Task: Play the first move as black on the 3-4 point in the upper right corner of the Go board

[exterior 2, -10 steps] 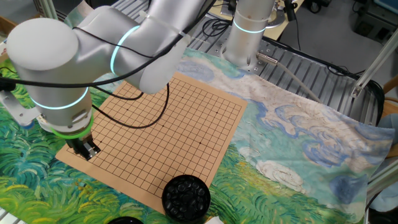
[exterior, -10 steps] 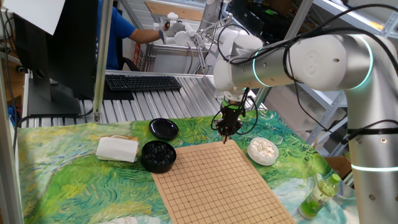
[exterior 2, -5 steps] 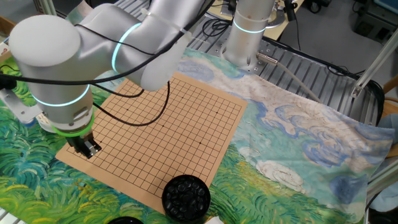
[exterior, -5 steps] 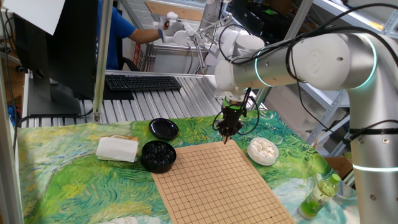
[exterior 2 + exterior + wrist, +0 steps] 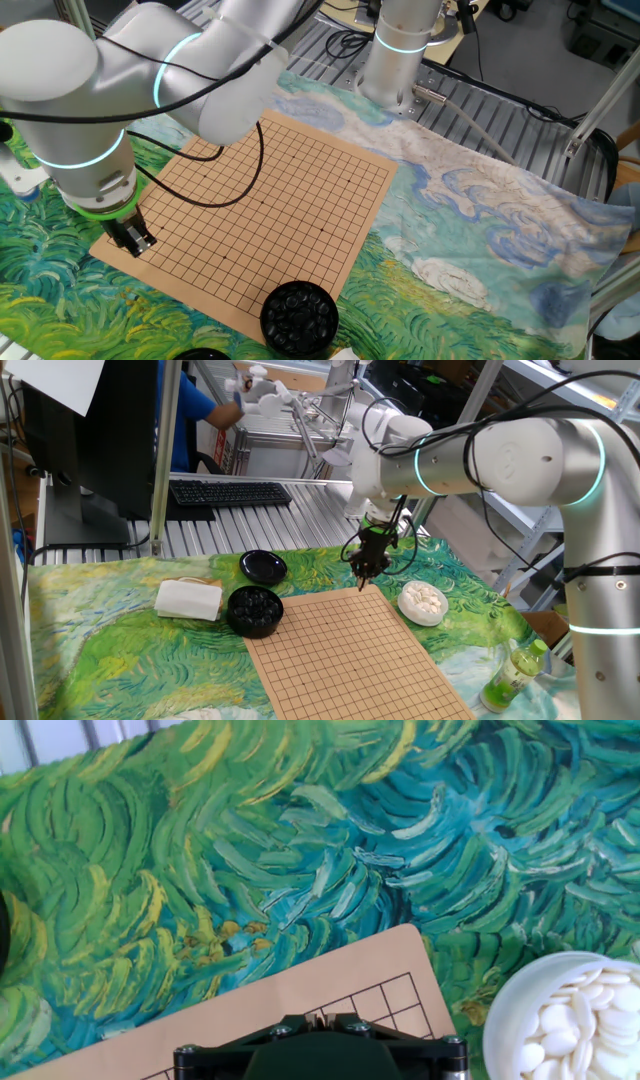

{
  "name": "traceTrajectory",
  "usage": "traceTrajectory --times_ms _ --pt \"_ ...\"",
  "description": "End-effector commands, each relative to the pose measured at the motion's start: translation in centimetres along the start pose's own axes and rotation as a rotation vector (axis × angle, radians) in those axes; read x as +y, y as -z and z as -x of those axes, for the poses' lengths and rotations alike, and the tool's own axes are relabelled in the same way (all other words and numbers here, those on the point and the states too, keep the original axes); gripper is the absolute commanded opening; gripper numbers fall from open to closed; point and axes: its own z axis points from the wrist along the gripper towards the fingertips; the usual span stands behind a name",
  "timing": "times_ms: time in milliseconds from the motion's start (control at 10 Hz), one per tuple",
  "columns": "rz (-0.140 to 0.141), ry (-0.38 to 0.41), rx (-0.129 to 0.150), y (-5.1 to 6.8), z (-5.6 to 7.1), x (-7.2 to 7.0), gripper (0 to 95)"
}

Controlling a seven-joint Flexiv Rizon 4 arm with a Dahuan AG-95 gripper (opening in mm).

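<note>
Gripper [image 5: 366,568] hovers over the Go board [image 5: 350,650] corner; jaws closed, any stone between them indiscernible.

Glossy black stones [image 5: 254,605] heaped in their bowl, beside board.

You are looking at a robotics lab: aluminium framing [image 5: 166,450], a keyboard [image 5: 229,492] and monitor [image 5: 85,435] sitting along the table's far edge, and cables [image 5: 345,42] trailing around the arm's base [image 5: 398,60].
</note>
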Motion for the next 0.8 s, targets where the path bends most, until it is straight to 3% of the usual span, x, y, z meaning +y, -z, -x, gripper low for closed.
traceTrajectory --times_ms 100,800 --pt "0.011 -0.02 0.008 -0.01 0.01 0.05 0.0" --pt "0.029 -0.04 0.012 -0.01 0.01 0.05 0.0"
